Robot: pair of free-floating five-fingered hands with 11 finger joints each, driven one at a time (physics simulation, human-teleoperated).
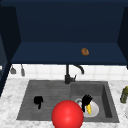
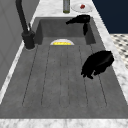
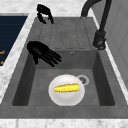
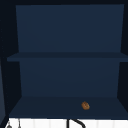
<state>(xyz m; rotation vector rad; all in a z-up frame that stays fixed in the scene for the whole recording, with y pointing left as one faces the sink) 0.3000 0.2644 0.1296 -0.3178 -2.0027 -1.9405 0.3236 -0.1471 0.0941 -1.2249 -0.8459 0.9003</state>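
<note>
A yellow corn cob [image 3: 66, 87] lies on a white plate [image 3: 65, 100] on the floor of the sink basin [image 3: 40, 77], near the drain [image 3: 83, 79]. My right hand [image 3: 41, 52] hovers open above the basin, fingers spread and pointing toward the plate; it is apart from the corn. From the front, the right hand [image 1: 86, 100] sits just above the corn [image 1: 88, 108]. My left hand [image 1: 38, 100] hangs over the ribbed draining board [image 1: 47, 92] with fingers curled, holding nothing. From the left side, the left hand [image 2: 97, 63] is the near one and the right hand [image 2: 80, 20] the far one.
A black faucet [image 1: 68, 75] stands behind the sink. A big red ball [image 1: 67, 115] shows at the sink's front edge. An open dark blue cabinet holds a small brown object [image 4: 85, 105] on its lowest shelf. A green bottle [image 2: 66, 6] and a small plate [image 2: 81, 7] stand on the counter right of the sink.
</note>
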